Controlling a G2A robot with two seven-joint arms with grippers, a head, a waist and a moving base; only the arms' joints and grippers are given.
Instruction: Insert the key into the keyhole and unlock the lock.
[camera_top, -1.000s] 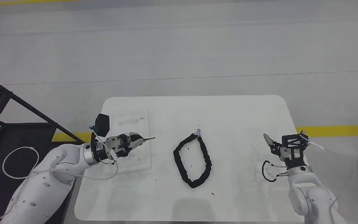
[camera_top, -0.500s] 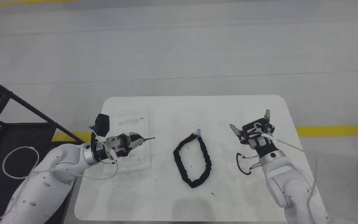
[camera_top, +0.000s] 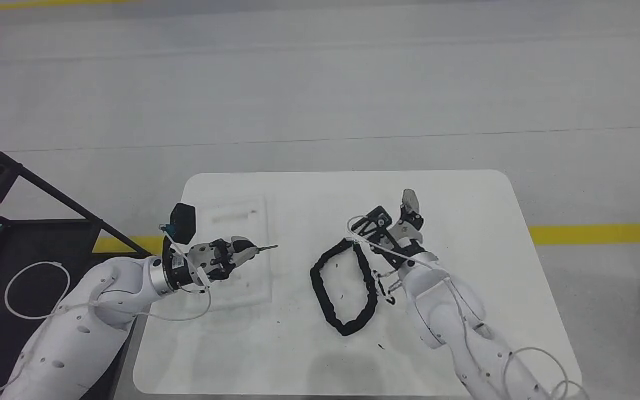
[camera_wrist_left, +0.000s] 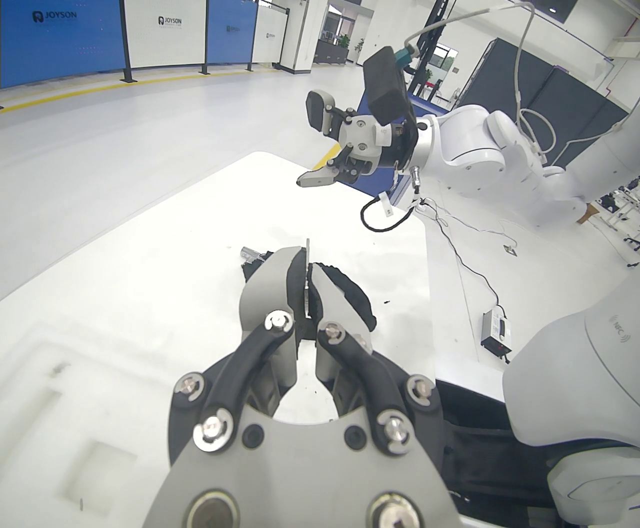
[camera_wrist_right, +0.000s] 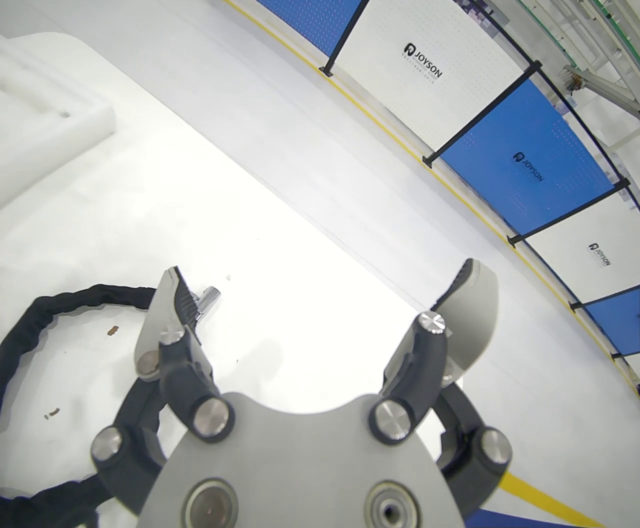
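Holding the key (camera_top: 264, 246) by its black head, the left gripper (camera_top: 243, 250) has its two fingers pressed together on it, and it hangs over the edge of the white foam tray (camera_top: 235, 215) at the left part of the table (camera_top: 300, 200). In the left wrist view the thin metal blade of the key (camera_wrist_left: 307, 248) stands out from the closed left gripper (camera_wrist_left: 306, 272) and points toward the black chain lock (camera_top: 343, 327), which lies as a closed loop in the middle of the table, well apart from the blade. The right gripper (camera_top: 383, 215) is above the upper right part of this loop with its fingers spread wide and nothing between the pads. In the right wrist view the silver lock cylinder (camera_wrist_right: 210, 296) at the end of the black chain lies on the table just beside one finger of the right gripper (camera_wrist_right: 320, 290); whether they touch is not possible to tell. The other finger is far from it.
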